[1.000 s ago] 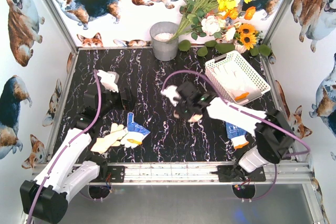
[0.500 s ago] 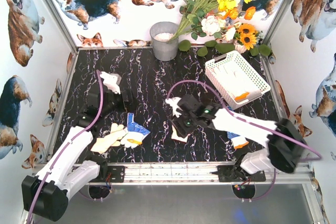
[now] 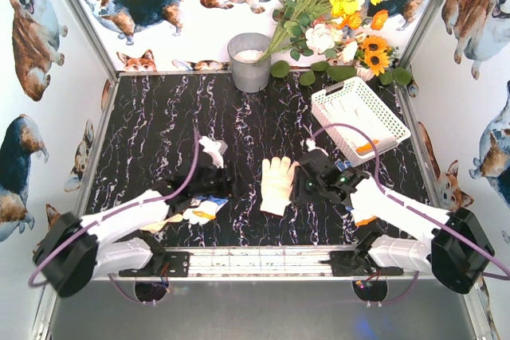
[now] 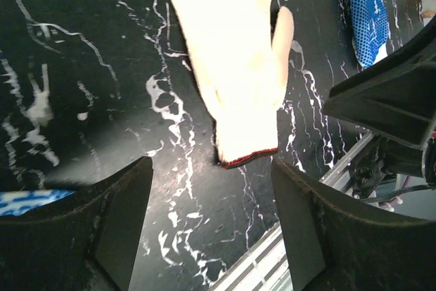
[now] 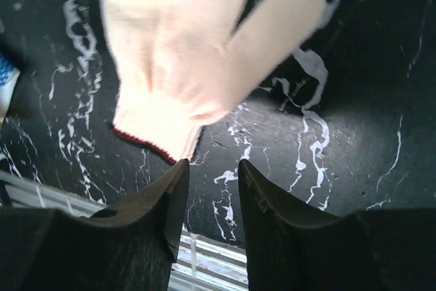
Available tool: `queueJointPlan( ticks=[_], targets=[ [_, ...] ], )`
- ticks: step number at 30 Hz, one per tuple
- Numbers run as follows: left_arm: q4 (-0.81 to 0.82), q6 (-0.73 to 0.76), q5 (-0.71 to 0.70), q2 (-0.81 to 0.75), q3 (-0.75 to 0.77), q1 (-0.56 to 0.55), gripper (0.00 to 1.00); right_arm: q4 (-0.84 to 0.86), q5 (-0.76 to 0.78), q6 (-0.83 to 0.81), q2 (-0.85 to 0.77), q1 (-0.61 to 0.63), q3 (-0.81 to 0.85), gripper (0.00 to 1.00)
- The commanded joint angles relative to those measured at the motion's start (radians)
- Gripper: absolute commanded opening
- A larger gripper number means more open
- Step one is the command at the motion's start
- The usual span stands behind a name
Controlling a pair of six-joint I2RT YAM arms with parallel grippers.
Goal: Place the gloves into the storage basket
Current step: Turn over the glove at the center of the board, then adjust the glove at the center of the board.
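Observation:
A cream knit glove (image 3: 276,184) with a red-edged cuff lies flat on the black marble table (image 3: 159,125), between my two grippers. My left gripper (image 3: 236,181) is just left of it and stands open; in the left wrist view its jaws (image 4: 211,226) are empty, just short of the cuff (image 4: 248,156). My right gripper (image 3: 300,185) is close on the glove's right, open with a narrow gap (image 5: 212,168) and nothing in it, beside the glove (image 5: 184,52). The white storage basket (image 3: 381,114) at the back right holds gloves, one with an orange cuff (image 3: 366,146).
A blue-and-white dotted glove (image 3: 204,208) and a yellowish one (image 3: 172,216) lie under my left arm. Another blue dotted glove (image 3: 362,211) lies by my right arm. A grey metal bucket (image 3: 249,61) and flowers (image 3: 335,13) stand at the back. An aluminium rail (image 3: 263,259) runs along the near edge.
My right gripper opened, left the cream glove flat on the table and drew back to the right. My left arm swung from the back left to the glove's left side, its jaws narrowing.

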Motion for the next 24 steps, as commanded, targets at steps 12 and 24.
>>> queueJointPlan(
  ticks=[12,24],
  targets=[
    [0.332,-0.088,0.109,0.432,0.155,-0.157,0.34,0.241,0.023,0.193,0.083,-0.1,-0.06,0.24],
    [0.3,-0.019,0.233,0.612,0.228,-0.168,0.27,0.326,-0.049,0.137,0.249,-0.135,-0.046,0.21]
  ],
)
